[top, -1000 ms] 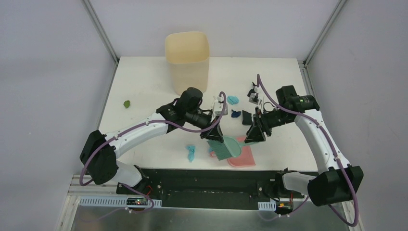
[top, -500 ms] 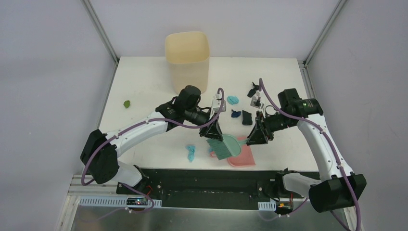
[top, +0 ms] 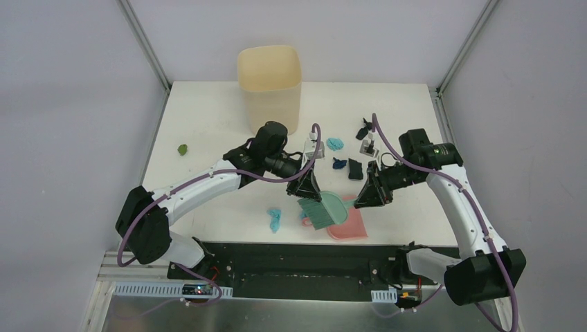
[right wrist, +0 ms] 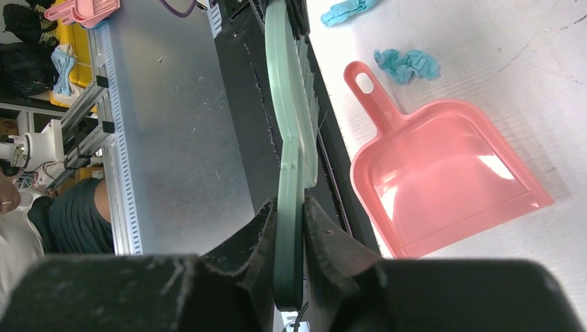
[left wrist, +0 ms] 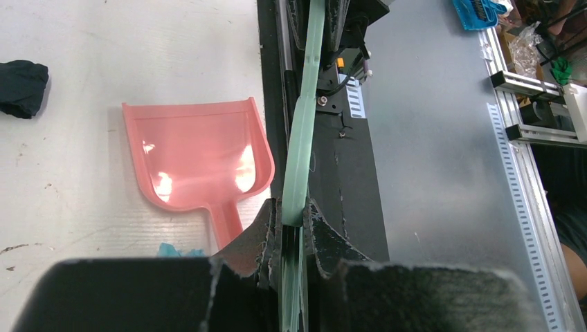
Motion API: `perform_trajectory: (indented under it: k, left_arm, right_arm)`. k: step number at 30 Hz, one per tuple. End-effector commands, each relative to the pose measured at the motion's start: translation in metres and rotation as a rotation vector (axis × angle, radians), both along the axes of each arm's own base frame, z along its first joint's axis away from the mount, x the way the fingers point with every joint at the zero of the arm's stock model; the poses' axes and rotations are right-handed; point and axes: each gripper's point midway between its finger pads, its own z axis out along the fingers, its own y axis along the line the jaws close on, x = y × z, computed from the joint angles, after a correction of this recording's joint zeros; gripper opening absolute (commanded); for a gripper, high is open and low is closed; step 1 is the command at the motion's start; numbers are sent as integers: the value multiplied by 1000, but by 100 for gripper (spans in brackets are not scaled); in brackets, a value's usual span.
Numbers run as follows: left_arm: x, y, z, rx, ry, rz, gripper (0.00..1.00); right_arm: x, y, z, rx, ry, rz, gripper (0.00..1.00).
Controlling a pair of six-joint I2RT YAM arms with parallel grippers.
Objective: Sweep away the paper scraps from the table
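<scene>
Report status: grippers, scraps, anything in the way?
On brush: left gripper shut, right gripper closing. Visible scraps loose on table, none in dustpan. Dustpan lies beneath brush; no other obstruction seen.

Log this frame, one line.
left gripper shut on teal plastic hand brush | right gripper closing on brush | pink plastic dustpan empty

Bright even light — glare on the pink dustpan (left wrist: 194, 149)
</scene>
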Motion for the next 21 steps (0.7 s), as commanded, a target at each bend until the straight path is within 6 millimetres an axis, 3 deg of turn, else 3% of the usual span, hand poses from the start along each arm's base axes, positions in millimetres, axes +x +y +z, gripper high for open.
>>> perform_trajectory:
  k: [1, 6, 21]
  left_arm:
    - [2, -3, 17, -66, -42, -20, 0]
    - [2, -3, 16, -61, -36, -22, 0]
    - [2, -3, 13, -44, -13, -26, 0]
  right_arm:
    - [1, 4, 10, 50, -39, 1, 20]
    - [3, 5, 14, 57, -58, -13, 32]
    - [5, 6, 19, 84, -44, -28, 25]
